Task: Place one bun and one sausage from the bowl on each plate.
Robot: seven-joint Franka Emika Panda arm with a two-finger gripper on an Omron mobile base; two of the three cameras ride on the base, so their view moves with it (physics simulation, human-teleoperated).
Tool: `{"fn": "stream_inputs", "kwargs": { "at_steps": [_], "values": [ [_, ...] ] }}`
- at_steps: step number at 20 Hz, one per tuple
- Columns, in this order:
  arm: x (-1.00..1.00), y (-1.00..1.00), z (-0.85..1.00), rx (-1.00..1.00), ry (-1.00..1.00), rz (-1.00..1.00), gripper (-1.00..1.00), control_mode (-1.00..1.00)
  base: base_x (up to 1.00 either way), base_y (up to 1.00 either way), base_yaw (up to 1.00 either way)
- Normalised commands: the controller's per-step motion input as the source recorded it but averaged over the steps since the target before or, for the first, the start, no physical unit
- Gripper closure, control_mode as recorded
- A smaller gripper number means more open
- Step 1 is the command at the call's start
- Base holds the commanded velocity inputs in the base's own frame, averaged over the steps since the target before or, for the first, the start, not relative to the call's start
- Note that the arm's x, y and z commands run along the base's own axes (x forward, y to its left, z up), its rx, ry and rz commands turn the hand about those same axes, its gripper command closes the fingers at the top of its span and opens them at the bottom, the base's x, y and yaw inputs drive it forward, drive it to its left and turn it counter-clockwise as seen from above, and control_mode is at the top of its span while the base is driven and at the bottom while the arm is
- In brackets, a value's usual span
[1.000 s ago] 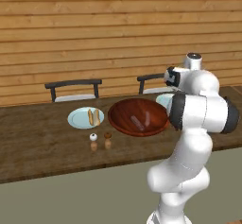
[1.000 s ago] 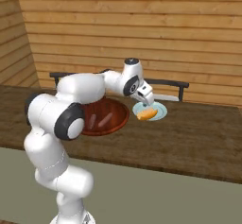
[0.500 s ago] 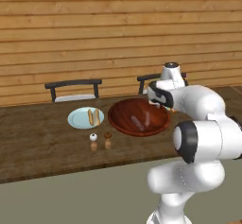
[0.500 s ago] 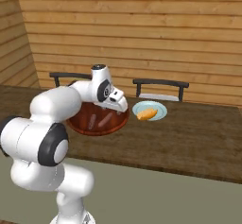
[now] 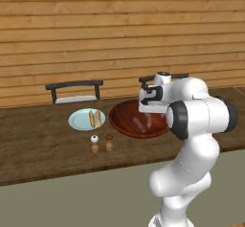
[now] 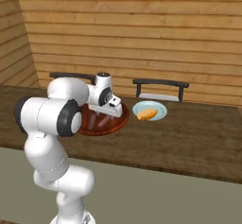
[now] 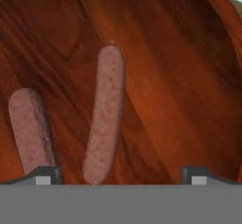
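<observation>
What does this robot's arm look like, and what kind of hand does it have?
The arm is glossy white, built of thick rounded segments with dark bands at the joints. It ends in a boxy white gripper with two small dark finger tips. No cables or markings are visible.

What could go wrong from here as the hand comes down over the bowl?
Two sausages lie close together in the bowl: the longer sausage between the open fingers, the shorter sausage right at the left one. That finger may land on it or nudge both. The glossy, sloped floor could also let the sausage roll as the hand closes.
</observation>
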Motion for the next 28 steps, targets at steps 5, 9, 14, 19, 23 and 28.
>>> {"fn": "stream_inputs", "kwargs": {
  "at_steps": [5, 9, 14, 19, 23, 28],
  "values": [
    [0.52, 0.28, -0.33, -0.02, 0.01, 0.00, -1.00, -1.00, 0.00, 0.00, 0.00],
    [0.16, 0.00, -0.37, -0.05, 0.06, 0.00, -1.00, -1.00, 0.00, 0.00, 0.00],
    [0.00, -0.02, -0.38, -0.04, 0.08, 0.00, 1.00, -1.00, 0.00, 0.00, 0.00],
    [0.00, 0.00, -0.01, 0.00, 0.00, 0.00, 1.00, -1.00, 0.00, 0.00, 0.00],
    [-0.03, -0.27, 0.00, 0.00, 0.00, -0.03, 1.00, -1.00, 0.00, 0.00, 0.00],
    [0.11, -0.76, 0.77, 0.00, -0.14, -0.13, 1.00, -1.00, 0.00, 0.00, 0.00]
  ]
}}
